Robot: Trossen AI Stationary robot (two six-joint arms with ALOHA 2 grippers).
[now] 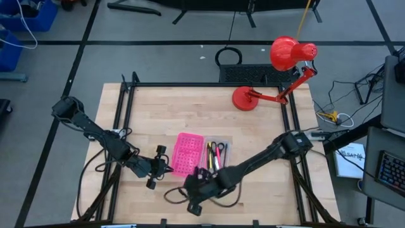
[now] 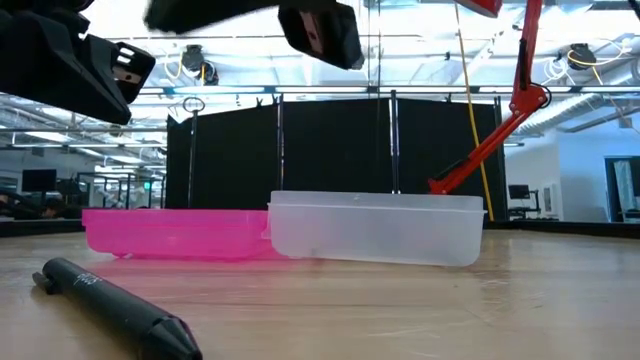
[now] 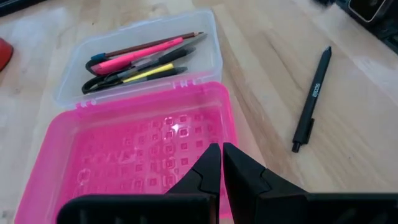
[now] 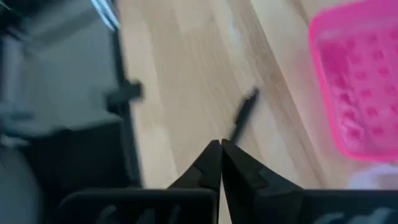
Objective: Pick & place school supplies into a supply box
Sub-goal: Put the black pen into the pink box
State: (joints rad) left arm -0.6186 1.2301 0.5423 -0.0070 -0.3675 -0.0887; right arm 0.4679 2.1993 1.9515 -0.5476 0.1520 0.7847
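The supply box lies open near the table's middle. Its pink perforated lid (image 1: 188, 154) (image 3: 143, 155) lies flat beside the clear half (image 1: 217, 154) (image 3: 205, 43). The clear half holds several pens and pencils (image 3: 140, 59) and black-handled scissors (image 3: 94, 84). One black pen (image 3: 313, 99) (image 2: 110, 305) (image 4: 242, 115) lies on the wood on the near side of the box. My left gripper (image 3: 221, 152) (image 1: 166, 166) is shut and hovers at the lid's left edge. My right gripper (image 4: 220, 149) (image 1: 190, 193) is shut, above the table by the black pen.
A red desk lamp (image 1: 278, 76) stands at the table's far right corner, its arm (image 2: 500, 120) showing behind the box. A black frame rail (image 1: 126, 107) runs along the table's left side and another (image 1: 297, 164) along its right side. Bare wood (image 1: 177, 107) lies between box and far edge.
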